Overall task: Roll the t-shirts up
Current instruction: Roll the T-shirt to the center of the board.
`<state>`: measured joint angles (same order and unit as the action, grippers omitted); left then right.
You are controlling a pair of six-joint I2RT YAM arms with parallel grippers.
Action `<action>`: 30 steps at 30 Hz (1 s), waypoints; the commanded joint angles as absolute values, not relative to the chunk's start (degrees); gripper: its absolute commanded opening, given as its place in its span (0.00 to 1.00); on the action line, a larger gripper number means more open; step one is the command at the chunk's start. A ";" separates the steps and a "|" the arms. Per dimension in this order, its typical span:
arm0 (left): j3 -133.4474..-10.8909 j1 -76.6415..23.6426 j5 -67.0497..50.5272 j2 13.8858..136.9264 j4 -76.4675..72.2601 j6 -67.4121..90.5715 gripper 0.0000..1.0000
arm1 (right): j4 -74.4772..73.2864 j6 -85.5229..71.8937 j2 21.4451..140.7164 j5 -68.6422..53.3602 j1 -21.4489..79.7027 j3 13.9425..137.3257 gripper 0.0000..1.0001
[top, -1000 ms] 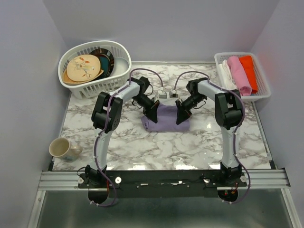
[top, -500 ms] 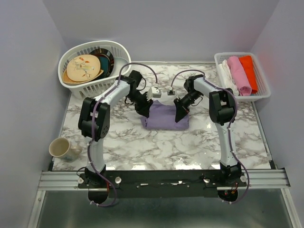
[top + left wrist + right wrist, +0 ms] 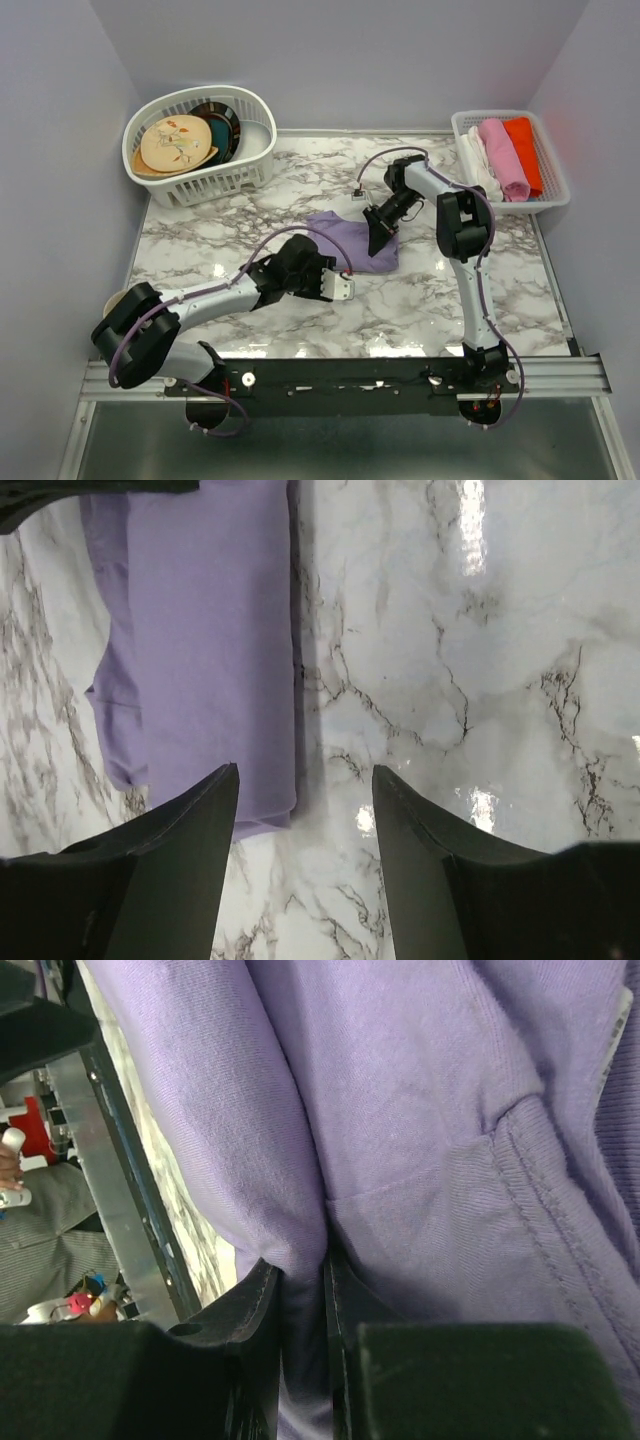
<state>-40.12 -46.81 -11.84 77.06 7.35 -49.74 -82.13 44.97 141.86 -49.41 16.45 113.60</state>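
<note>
From above: left arm low across the worktop (image 3: 430,300), left gripper (image 3: 336,286) just beside the t-shirt (image 3: 345,240); right gripper (image 3: 380,236) on its right side. Basket (image 3: 160,190) far left.
Left wrist: spread wide, empty, over marble.
Right wrist: pinched on a t-shirt fold.

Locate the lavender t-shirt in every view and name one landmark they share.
Top external: the t-shirt lies mid-table, its right end under the right gripper.
Left wrist: upper left of the picture, beyond the open left gripper.
Right wrist: fills most of the picture, a fold pinched in the right gripper.
Shared landmark: the marble table, seen in all three.
</note>
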 commanded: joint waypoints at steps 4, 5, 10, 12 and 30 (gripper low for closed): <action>-28.13 -51.76 3.60 81.11 -31.70 -58.88 0.65 | -87.45 44.74 145.99 -38.41 16.88 114.08 0.19; -27.43 -52.38 4.13 82.25 -33.21 -59.84 0.65 | -87.45 44.74 145.99 -38.50 16.96 114.08 0.19; -27.07 -53.44 8.34 90.25 -38.48 -63.63 0.64 | -87.45 45.00 145.99 -38.58 16.88 114.17 0.19; -27.07 -53.44 9.49 93.41 -39.28 -65.47 0.60 | -87.45 44.91 146.16 -38.58 16.88 114.17 0.18; -44.46 -49.85 0.55 95.81 -2.48 -53.54 0.00 | -76.23 46.32 127.11 -47.11 12.31 106.09 1.00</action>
